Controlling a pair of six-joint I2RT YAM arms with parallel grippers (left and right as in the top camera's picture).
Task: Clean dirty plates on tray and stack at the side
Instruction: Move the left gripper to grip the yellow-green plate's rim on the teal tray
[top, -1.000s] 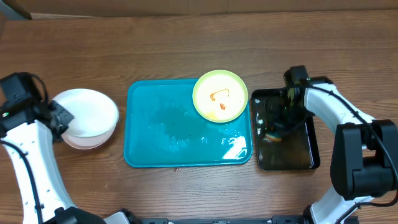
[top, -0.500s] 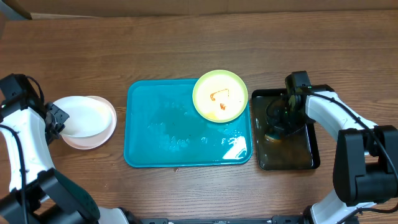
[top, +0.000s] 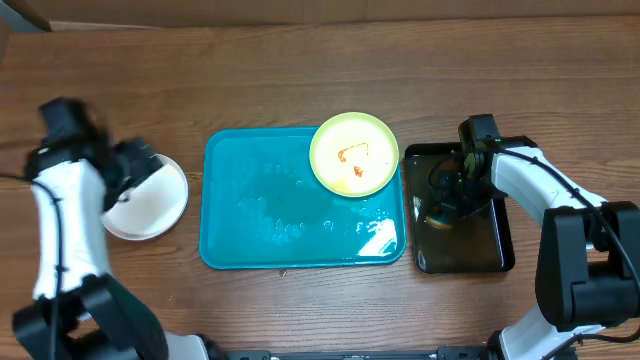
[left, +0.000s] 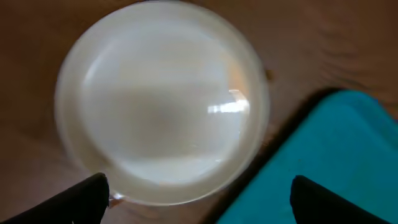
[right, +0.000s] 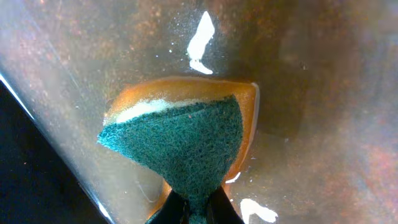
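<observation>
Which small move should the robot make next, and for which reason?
Probably the left gripper should move over to the yellow-green plate. That plate, on the blue tray, shows orange smears, while the left gripper stands open above the white plate at the side.

turquoise tray (top: 270, 225) | yellow-green plate (top: 353, 153): sauce-smeared, on tray | white plate (top: 150, 195): beside tray

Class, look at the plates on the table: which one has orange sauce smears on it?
The pale yellow-green plate, sitting at a corner of the turquoise tray. The white plate, off the tray to its left, looks clean.
</observation>
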